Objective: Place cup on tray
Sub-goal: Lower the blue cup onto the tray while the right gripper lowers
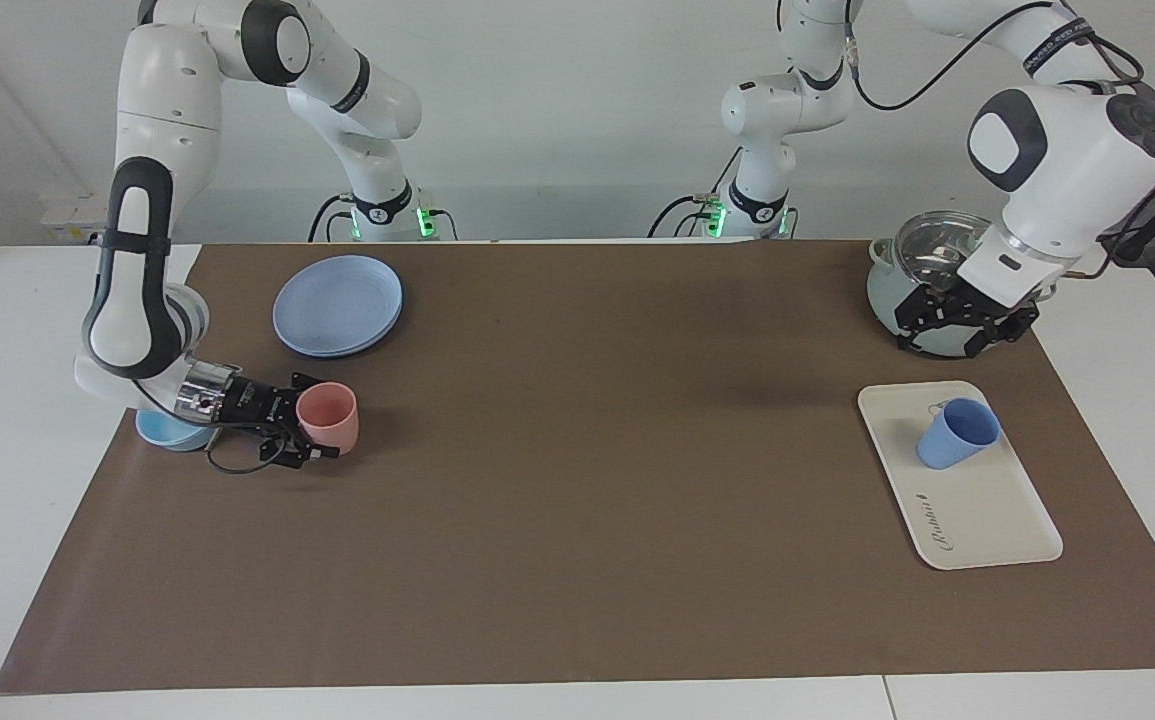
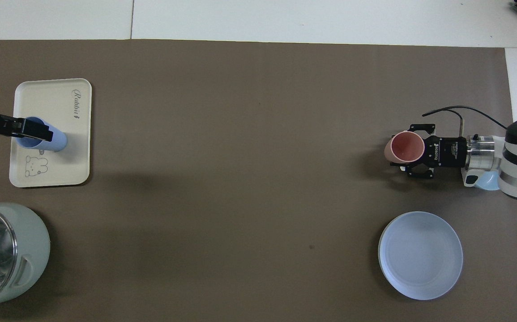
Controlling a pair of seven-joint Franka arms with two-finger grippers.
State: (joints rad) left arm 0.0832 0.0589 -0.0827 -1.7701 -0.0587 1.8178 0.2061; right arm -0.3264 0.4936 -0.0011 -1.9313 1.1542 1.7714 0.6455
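The blue ribbed cup point(image 1: 957, 433) stands on the cream tray point(image 1: 987, 510), at the tray's end nearer to the robots, and nothing touches it. My left gripper point(image 1: 952, 335) is open and empty, raised in the air over the cup. In the overhead view the left gripper point(image 2: 39, 131) covers part of the cup point(image 2: 57, 142) on the tray point(image 2: 52, 98). My right gripper point(image 1: 312, 420) is low at the right arm's end of the table, shut on a pink cup point(image 1: 329, 415), which also shows in the overhead view point(image 2: 405, 147).
A light-blue bowl point(image 1: 159, 432) lies under the right wrist. A round blue plate point(image 1: 337, 303) lies nearer to the robots than the pink cup. A pale green pot with a glass lid point(image 1: 892, 300) stands nearer to the robots than the tray.
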